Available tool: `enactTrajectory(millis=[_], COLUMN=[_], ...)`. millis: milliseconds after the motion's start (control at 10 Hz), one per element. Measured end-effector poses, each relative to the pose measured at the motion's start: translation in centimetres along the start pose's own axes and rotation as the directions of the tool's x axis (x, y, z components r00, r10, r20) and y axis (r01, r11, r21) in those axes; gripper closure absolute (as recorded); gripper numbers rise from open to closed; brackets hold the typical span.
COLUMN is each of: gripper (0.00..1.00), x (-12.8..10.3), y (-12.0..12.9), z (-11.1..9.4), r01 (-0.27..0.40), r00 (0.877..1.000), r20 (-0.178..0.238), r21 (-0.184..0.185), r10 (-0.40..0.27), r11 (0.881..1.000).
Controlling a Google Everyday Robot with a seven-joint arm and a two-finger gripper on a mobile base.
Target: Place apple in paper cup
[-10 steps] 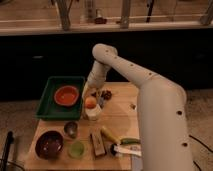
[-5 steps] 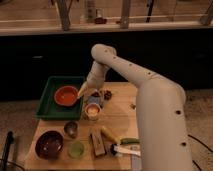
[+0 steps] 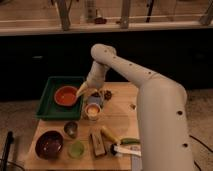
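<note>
Apple [image 3: 92, 109] inside paper cup [image 3: 92, 116], mid-table. Gripper [image 3: 81, 92] just far-left of cup, at right edge of green tray [image 3: 44, 101], beside orange bowl [image 3: 65, 95]. Grip state: open.

Heads up: your gripper [image 3: 85, 91] hung just above the paper cup [image 3: 92, 111]. The orange patch in the cup right below it may have been the apple [image 3: 92, 108], but you couldn't tell for sure. The dark lumps [image 3: 104, 94] just beside the gripper were unreadable. Your arm [image 3: 160, 115] hid the table [image 3: 55, 125] beneath it and got cut off at the bottom edge.
</note>
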Motion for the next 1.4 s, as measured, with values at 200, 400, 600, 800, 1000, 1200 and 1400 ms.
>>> enactTrajectory(millis=[200, 400, 600, 800, 1000, 1200, 1400], gripper=[0.20, 0.20, 0.20, 0.20, 0.20, 0.20, 0.20], x=[-0.05, -0.04, 0.05, 0.06, 0.09, 0.11, 0.11], y=[0.05, 0.11, -0.02, -0.09, -0.09, -0.10, -0.11], z=[0.02, 0.04, -0.05, -0.17, -0.33, -0.32, -0.32], r01=[-0.003, -0.003, 0.002, 0.007, 0.013, 0.013, 0.013], r00=[1.000, 1.000, 1.000, 1.000, 0.999, 0.999, 0.999], r20=[-0.003, -0.008, -0.019, -0.024, -0.031, -0.032, -0.032], r21=[-0.001, -0.009, -0.016, -0.020, -0.026, -0.025, -0.025], r10=[0.003, 0.003, -0.002, -0.008, -0.014, -0.014, -0.014], r11=[1.000, 1.000, 1.000, 1.000, 1.000, 1.000, 1.000])
